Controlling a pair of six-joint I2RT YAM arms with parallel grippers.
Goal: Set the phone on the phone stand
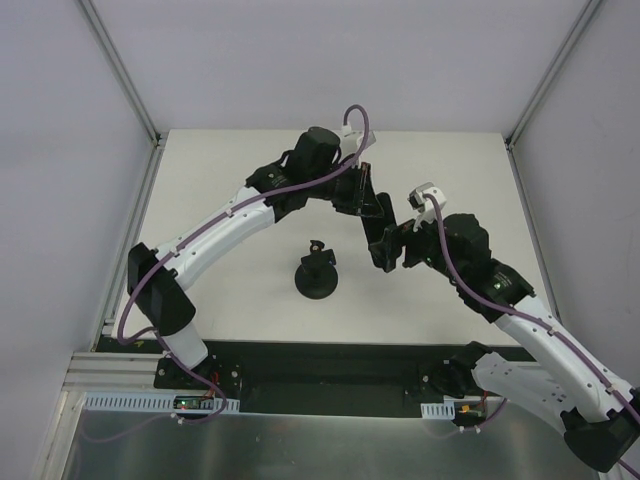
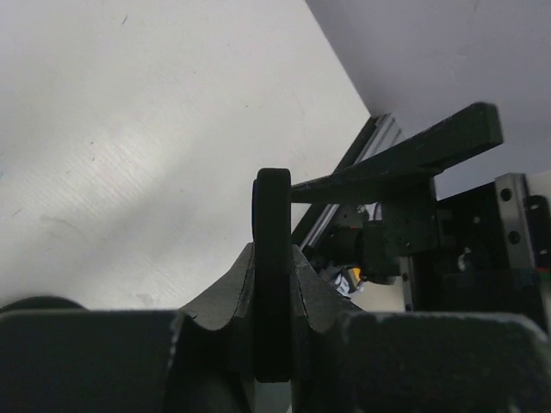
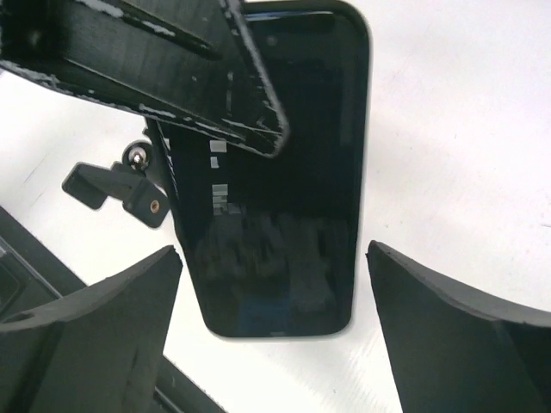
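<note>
1. At the centre of the right wrist view we find the phone (image 3: 284,172), a glossy black slab. It looks raised off the table (image 1: 450,170) and is not on the stand.
2. The left gripper (image 2: 272,251) is clamped on it. In the left wrist view the phone shows edge-on, pinched across its flat faces.
3. The right gripper (image 3: 274,254) is spread wide, with one finger at each lower corner of the frame. The fingers flank the phone's long edges and neither touches it.
4. Handling, our guess: rigid, light, slick glass. It won't bend but could slide in a weak pinch. The best hold is across the width at mid-body, leaving one end free for the bracket.
5. The phone stand (image 1: 318,275) sits mid-frame in the overhead view, lower left of both grippers and apart from them. Its clamp bracket (image 3: 116,185) shows left of the phone in the right wrist view.
6. In the way: both wrists crowd close together to the upper right of the stand in the overhead view. We judge the thin stem easy to knock or tip.
</note>
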